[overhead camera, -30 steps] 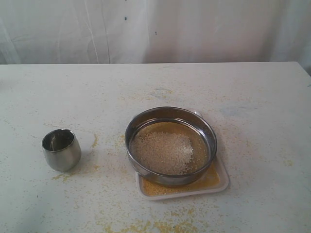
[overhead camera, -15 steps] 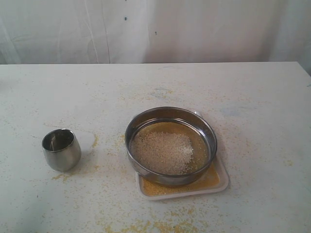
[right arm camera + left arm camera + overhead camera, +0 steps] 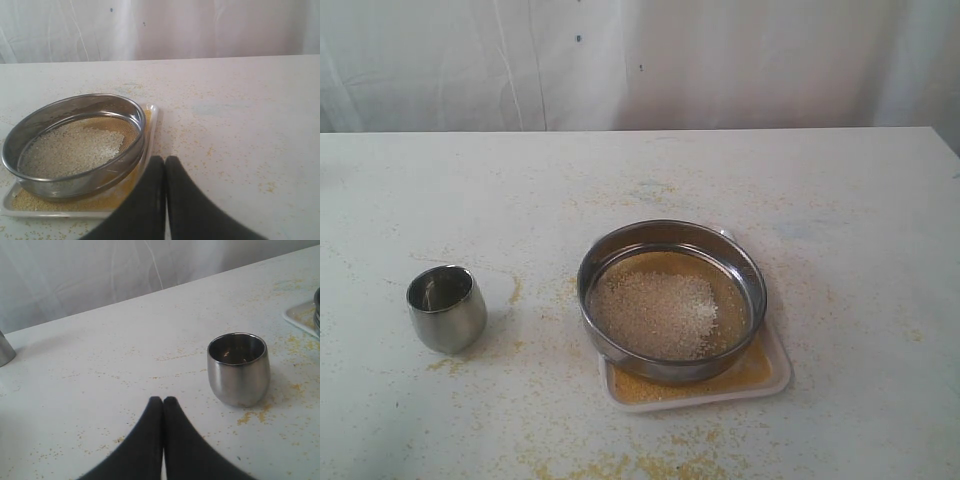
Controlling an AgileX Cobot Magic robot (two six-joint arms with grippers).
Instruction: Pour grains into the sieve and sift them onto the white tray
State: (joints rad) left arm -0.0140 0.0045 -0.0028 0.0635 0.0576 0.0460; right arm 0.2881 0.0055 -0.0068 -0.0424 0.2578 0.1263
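The steel sieve (image 3: 670, 298) rests on the white tray (image 3: 775, 378) right of the table's middle. Whitish coarse grains (image 3: 655, 315) lie on its mesh, and fine yellow grains (image 3: 750, 372) cover the tray under it. Neither arm appears in the exterior view. In the right wrist view the sieve (image 3: 75, 145) sits on the tray (image 3: 152, 117), and my right gripper (image 3: 164, 161) is shut and empty beside the tray's edge. My left gripper (image 3: 163, 401) is shut and empty too, a short way from a small empty steel cup (image 3: 239, 368).
The steel cup (image 3: 446, 307) stands upright on the left of the table. Yellow grains are scattered over the tabletop (image 3: 620, 462), thickest near the front edge. A white curtain hangs behind the table. Part of a metal object (image 3: 5, 349) shows at the left wrist view's edge.
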